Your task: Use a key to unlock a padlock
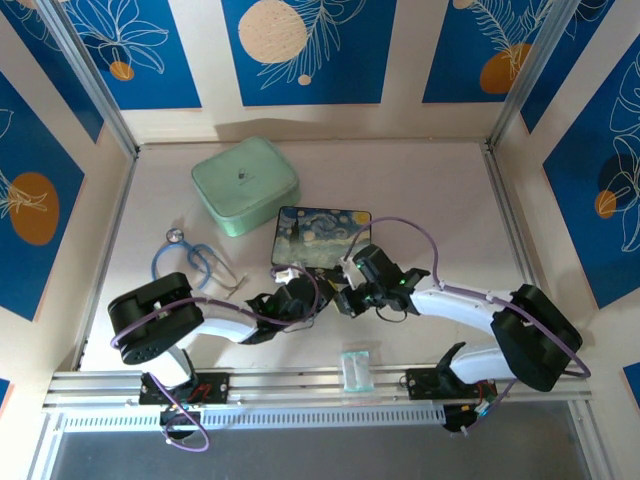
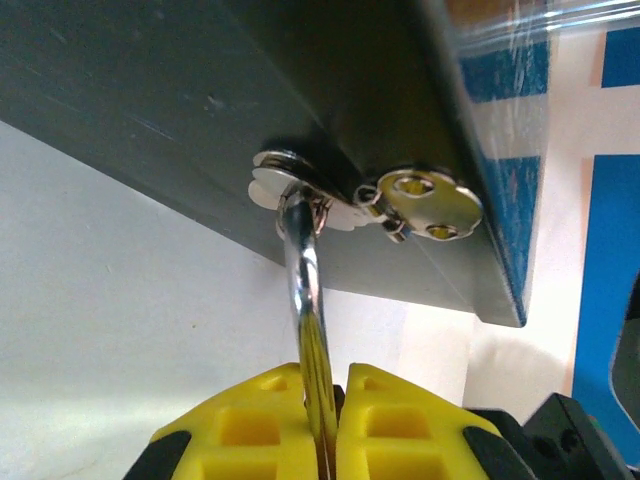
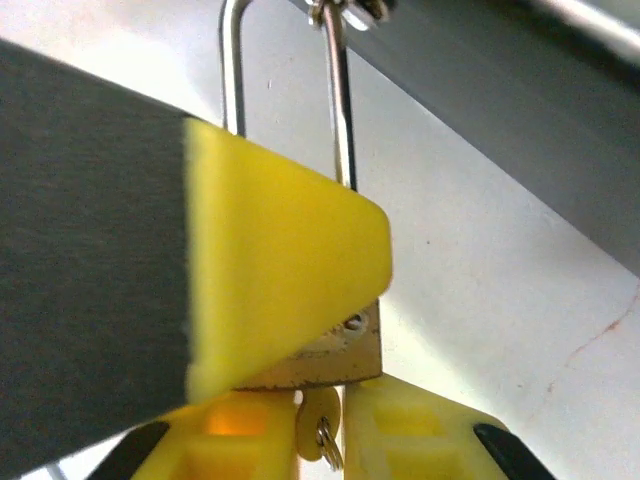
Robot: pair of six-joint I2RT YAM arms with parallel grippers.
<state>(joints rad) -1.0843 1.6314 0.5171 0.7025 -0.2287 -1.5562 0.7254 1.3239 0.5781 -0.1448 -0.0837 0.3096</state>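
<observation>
Two arms reached inward over the worktop in the top view. The left fingers and right fingers nearly met at the 6 o'clock edge of a painted box. A mint case lay at the box's 10 o'clock and a stethoscope at its 8 o'clock. A clear packet lay at its 6 o'clock, near the front rail.

From the left wrist, the yellow left fingers were pressed together on the padlock's silver shackle. The shackle ran up toward 12 o'clock and through the box's clasp.

From the right wrist, the brass padlock hung with its shackle toward 12 o'clock, partly behind a blurred yellow finger at 9 o'clock. The key sat at the padlock's 6 o'clock, touching its underside, pinched between the right fingers.
</observation>
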